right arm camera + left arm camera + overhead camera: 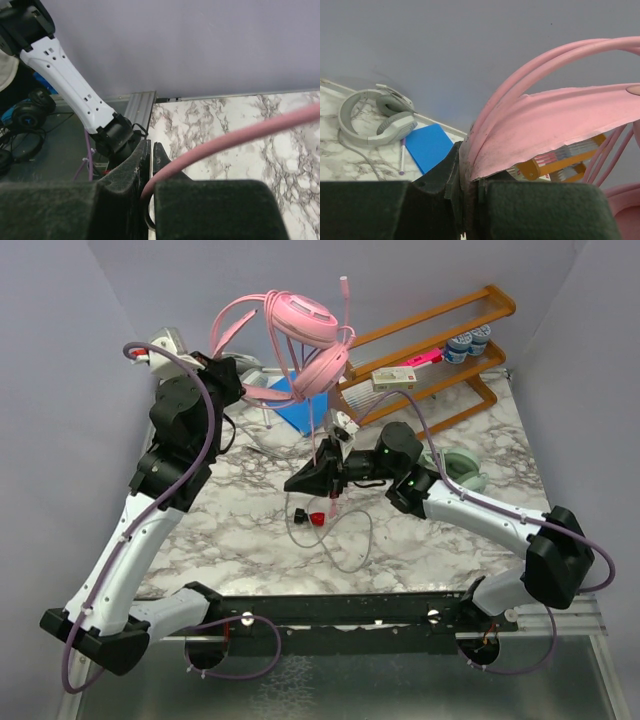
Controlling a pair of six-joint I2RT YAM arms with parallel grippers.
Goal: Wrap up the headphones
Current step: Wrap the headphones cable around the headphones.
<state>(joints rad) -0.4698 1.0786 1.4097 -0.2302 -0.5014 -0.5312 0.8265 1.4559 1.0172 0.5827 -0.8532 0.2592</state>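
At the far left the grey headset point(370, 120) lies flat on the surface point(240, 530) near the back wall, with no gripper on it. Next, the left gripper point(470, 170) is raised well above the surface and clamped tight on the pink headset point(310, 335). Its jaws nip the headband point(555, 117) near its middle, so the cups point(322, 368) hang free in the air. From there the pink cable point(240, 136) drops to the right gripper point(151, 160), which sits well above the middle of the surface, closed on the cable with the strand running out between its jaws. Further right the mint headset point(466, 472) rests on the surface, partly hidden behind the right arm. The pink headset looks light. Its band is probably springy plastic with a soft strap, so it is likely to flex and swing about a single pinch. The band close to a cup seems the firmest place to hold, since the cushions would squash and slip. The cable looks thin, limp and smooth. It should slide through a light pinch, which suits feeding it round the band, but a hard tug could strain the joint where it enters the cup. Gentle, even tension seems wise, and the turns may spring loose unless the end is tucked in.
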